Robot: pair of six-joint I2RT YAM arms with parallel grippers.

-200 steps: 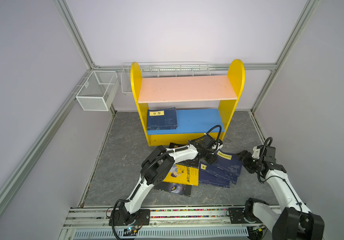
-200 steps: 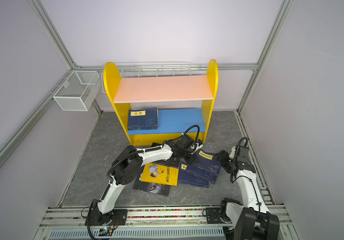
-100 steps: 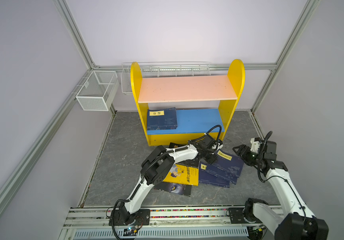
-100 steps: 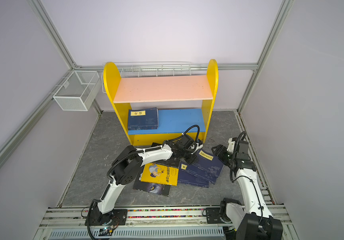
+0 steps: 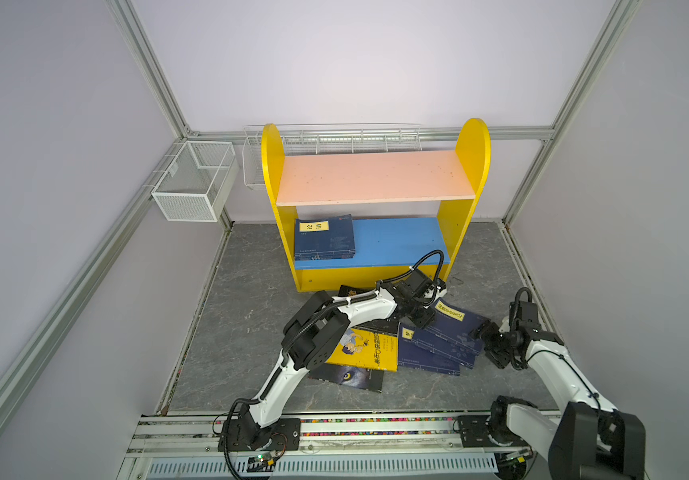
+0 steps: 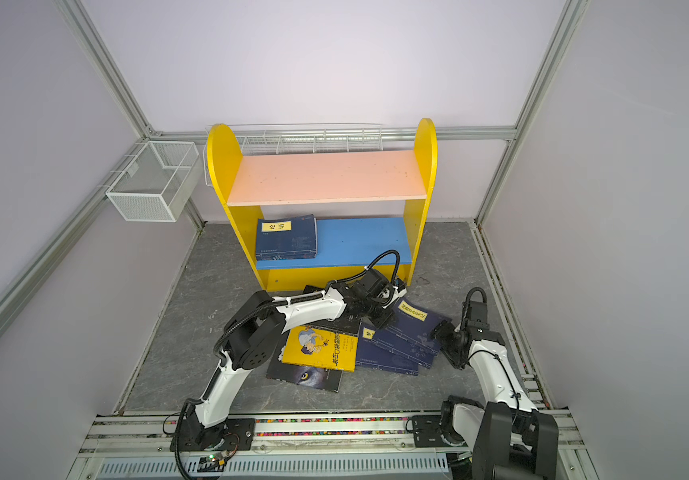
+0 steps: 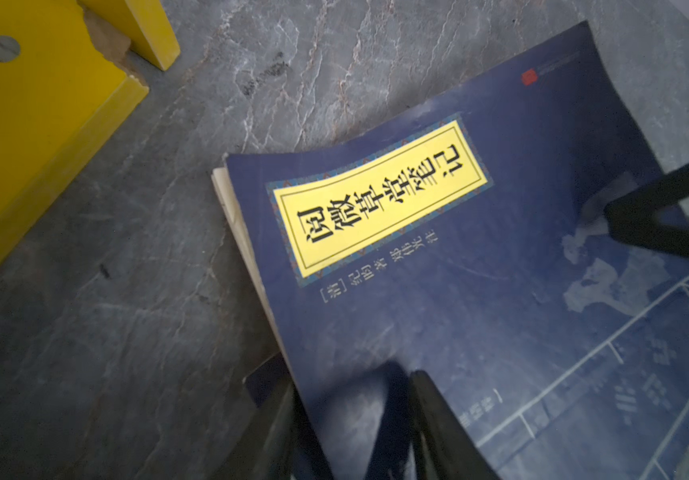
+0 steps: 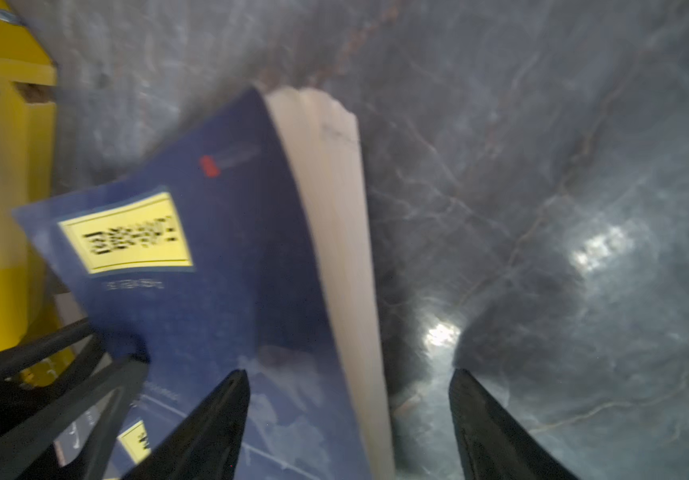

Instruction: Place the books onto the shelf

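1. The left gripper reaches across the pile of books on the grey marbled floor, just in front of the shelf. Its jaws are narrowed onto one edge of the top navy book. From the left wrist camera, one finger is tucked under the cover and the other sits on top, so it looks properly pinched
2. The right gripper is spread wide and has hold of nothing. In its wrist view the cream page edge of that same navy book runs up between the two fingers, with one finger over the cover and the other over bare floor
3. That book, the one with the yellow title label, sits askew on a fan of other navy books and is close to the shelf's right foot
4. Just beside the fan lies the yellow cartoon-cover book, overlapping the wolf-eye book underneath, and the left arm crosses over both
5. A black book peeks out from under that arm, right by the shelf base
6. On the shelf itself, a stack of navy books lies flat at the left end of the blue lower board, under the pink upper board
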